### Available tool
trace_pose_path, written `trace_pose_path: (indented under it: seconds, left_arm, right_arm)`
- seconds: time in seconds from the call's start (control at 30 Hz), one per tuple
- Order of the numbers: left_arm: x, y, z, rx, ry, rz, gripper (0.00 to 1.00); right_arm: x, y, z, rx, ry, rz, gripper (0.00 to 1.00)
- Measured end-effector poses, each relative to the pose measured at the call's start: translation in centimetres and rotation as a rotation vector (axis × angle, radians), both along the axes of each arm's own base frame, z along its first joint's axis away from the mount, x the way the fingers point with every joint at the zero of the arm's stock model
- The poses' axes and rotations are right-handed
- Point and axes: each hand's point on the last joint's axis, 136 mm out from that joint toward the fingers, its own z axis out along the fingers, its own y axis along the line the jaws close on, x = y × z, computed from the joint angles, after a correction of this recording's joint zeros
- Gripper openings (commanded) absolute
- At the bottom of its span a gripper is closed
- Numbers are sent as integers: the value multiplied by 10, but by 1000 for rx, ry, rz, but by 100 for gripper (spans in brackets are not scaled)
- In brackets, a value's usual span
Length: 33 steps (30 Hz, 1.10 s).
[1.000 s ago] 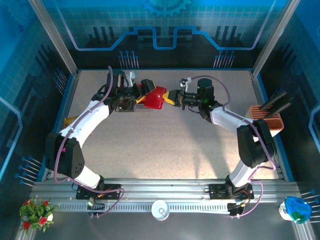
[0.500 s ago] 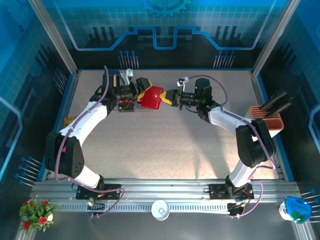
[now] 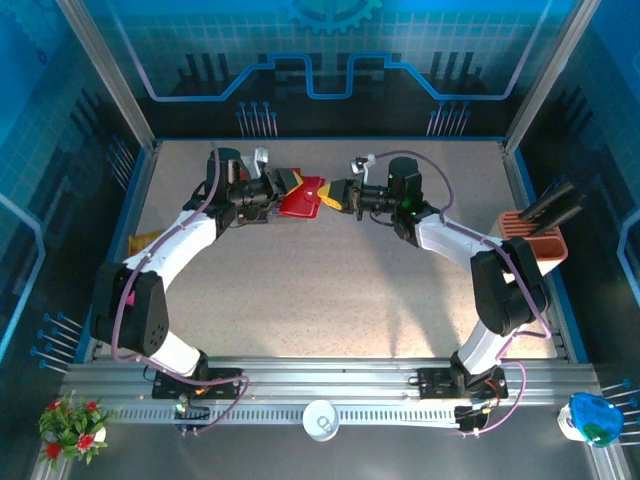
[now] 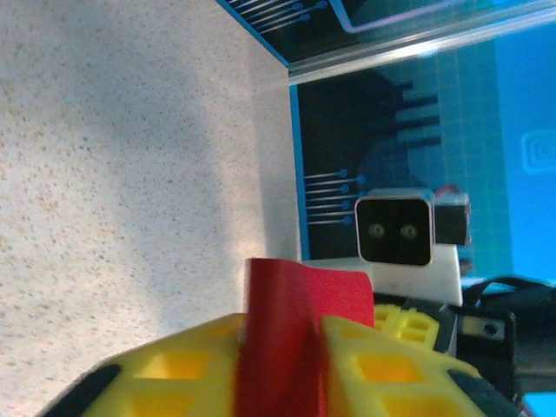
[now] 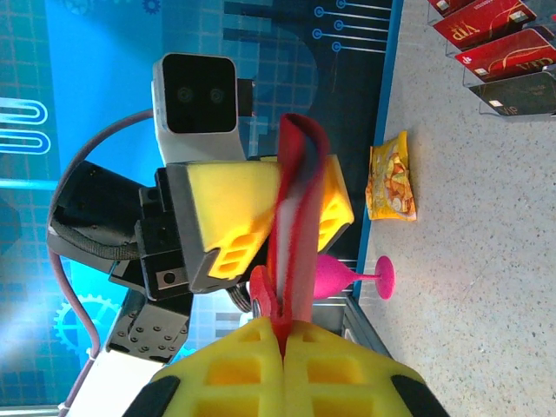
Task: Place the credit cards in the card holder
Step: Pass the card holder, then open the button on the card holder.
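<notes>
The card holder (image 3: 303,197), a red folder, hangs in the air over the back of the table between both arms. My left gripper (image 3: 288,190) is shut on its left end; in the left wrist view the red folder (image 4: 304,295) stands pinched between the yellow fingers (image 4: 174,373). My right gripper (image 3: 336,195) is shut on the right end, with the folder's edge (image 5: 295,217) clamped at the fingertips (image 5: 282,347). Red credit cards (image 5: 491,35) stand in a clear tiered rack on the table, in the right wrist view.
A yellow-orange snack packet (image 3: 145,240) lies at the left wall, also seen as a packet (image 5: 391,178) next to a pink wine glass (image 5: 347,274). A salmon compartment box (image 3: 535,238) with black items sits at the right edge.
My left gripper has closed from wide open onto the card holder's left end. The holder has shifted slightly left and back and looks narrower. The right gripper has stayed shut on it.
</notes>
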Motion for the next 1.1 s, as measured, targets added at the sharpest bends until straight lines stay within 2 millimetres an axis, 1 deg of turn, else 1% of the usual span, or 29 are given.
trace_pose_path:
  seconds: [0.03, 0.07, 0.17, 0.2, 0.27, 0.3, 0.37, 0.5, 0.53, 0.6, 0.67, 0.77, 0.83, 0.9, 1.1]
  left_arm:
    - [0, 0, 0, -4, 0, -1, 2]
    - [0, 0, 0, -6, -5, -3, 0]
    - [0, 0, 3, -13, -11, 0, 0]
    - [0, 0, 3, -13, -11, 1, 0]
    - [0, 1, 4, -10, -12, 8, 0]
    - [0, 2, 4, -6, -13, 14, 0]
    - [-1, 4, 6, 11, -21, 33, 0]
    - [-7, 5, 13, 62, -47, 83, 0]
    - [-11, 2, 17, 77, -59, 93, 0]
    - [-18, -4, 22, 95, -78, 106, 0]
    - [-25, -9, 23, 111, -88, 119, 0]
    - [-31, -15, 19, 133, -84, 139, 0]
    - [-33, -16, 11, 155, -71, 155, 0]
    - [-34, -17, 7, 170, -63, 165, 0]
    - [-37, -24, 5, 182, -58, 176, 0]
  right_arm:
    - [0, 0, -1, -2, 4, 1, 0]
    - [-1, 0, -2, -5, 9, 1, 7]
    - [-1, -1, -10, -35, 15, -5, 32]
    - [-2, -3, -14, -62, 11, -11, 37]
    - [-6, -12, -22, -139, 20, -28, 42]
    - [-7, -17, -24, -179, 18, -41, 43]
    - [-7, -26, -20, -271, -6, -65, 46]
    - [-7, -43, 4, -445, -107, -115, 49]
    - [-9, -44, 11, -488, -137, -123, 50]
    - [-13, -45, 18, -567, -175, -128, 52]
    - [-20, -42, 22, -634, -212, -120, 53]
    - [-33, -37, 23, -727, -253, -98, 56]
    - [-40, -34, 22, -780, -273, -81, 56]
    - [-43, -32, 19, -816, -285, -71, 56]
    - [-51, -26, 6, -886, -302, -42, 56]
